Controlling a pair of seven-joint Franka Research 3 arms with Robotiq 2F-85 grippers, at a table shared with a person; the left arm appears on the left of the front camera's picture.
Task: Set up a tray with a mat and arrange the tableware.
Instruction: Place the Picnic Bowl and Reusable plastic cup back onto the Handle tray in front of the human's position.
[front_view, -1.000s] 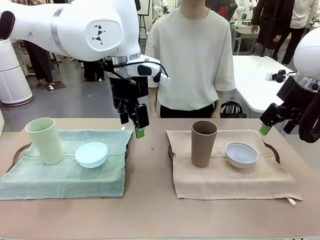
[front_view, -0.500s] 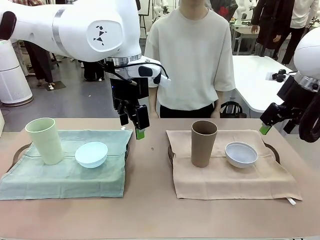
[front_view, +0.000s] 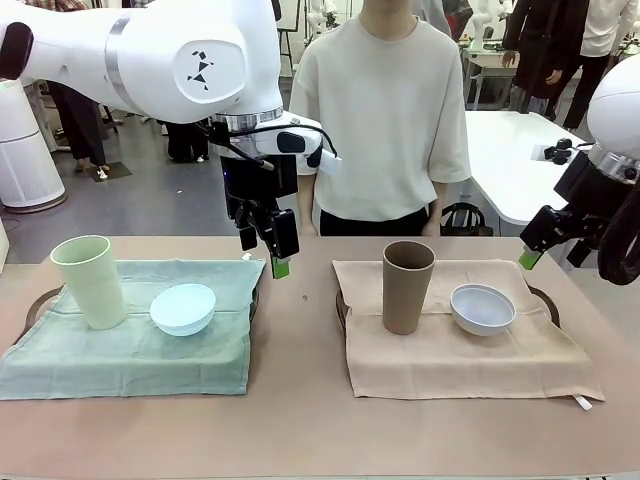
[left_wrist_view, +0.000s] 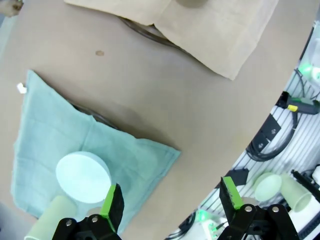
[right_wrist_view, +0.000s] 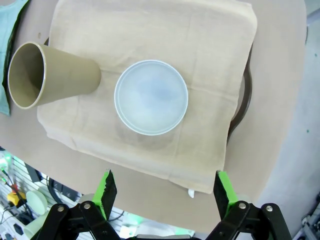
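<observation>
Right wrist: brown tumbler's (right_wrist_view: 47, 75) hollow interior

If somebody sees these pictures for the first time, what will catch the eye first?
Probably the two matching place settings: a pale green tumbler and light blue bowl on a green mat at the left, a brown tumbler and white bowl on a beige mat at the right. The big white left arm's open claw hangs between them.

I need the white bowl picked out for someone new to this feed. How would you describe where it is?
Look at the beige mat on the robot's right half of the table. Two things stand on it: a tall brown tumbler and, on the side nearer the table's right edge, the white bowl. It is low, round and white; the other bowl is light blue, on the green mat.
</observation>
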